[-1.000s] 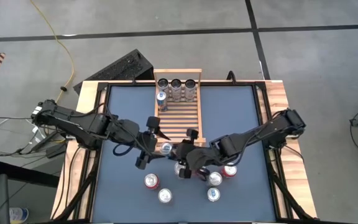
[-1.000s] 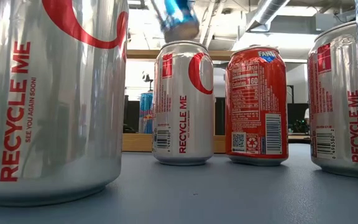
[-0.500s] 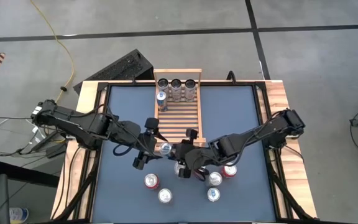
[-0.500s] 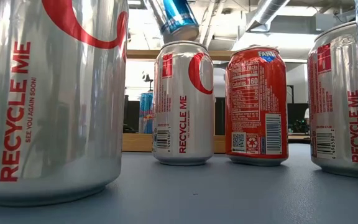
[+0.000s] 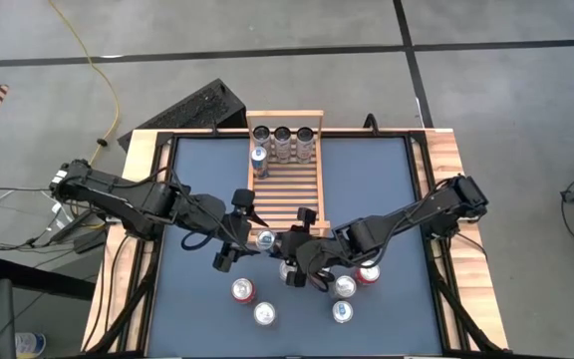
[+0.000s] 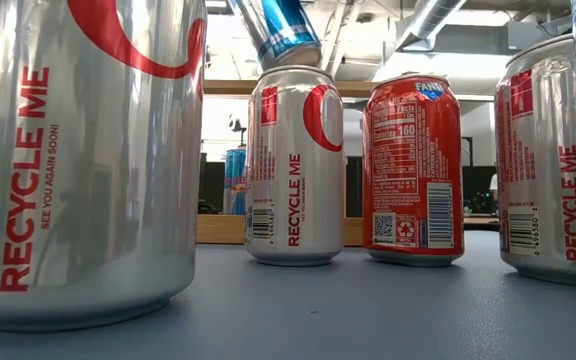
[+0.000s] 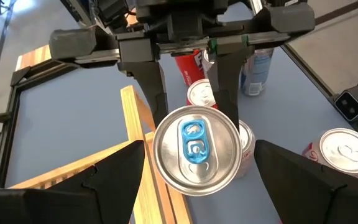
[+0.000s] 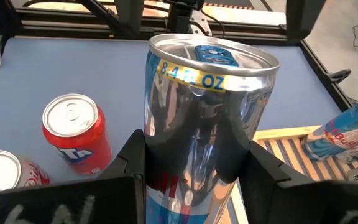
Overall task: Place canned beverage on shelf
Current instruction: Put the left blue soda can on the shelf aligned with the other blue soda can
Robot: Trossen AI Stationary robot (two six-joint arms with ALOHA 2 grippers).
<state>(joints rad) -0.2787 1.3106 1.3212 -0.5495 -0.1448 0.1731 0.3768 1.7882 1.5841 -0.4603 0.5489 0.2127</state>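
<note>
High view, blue table (image 5: 202, 189), grey floor (image 5: 506, 90)

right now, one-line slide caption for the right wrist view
Right gripper grips a slim silver-blue can, a red can standing on the blue table beyond and the slatted shelf alongside.

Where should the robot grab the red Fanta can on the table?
Probably its round side wall, near the top, coming straight down from above. The red Fanta can stands upright with its top free, and a silver can stands close beside it, so a sideways approach looks crowded.
</note>
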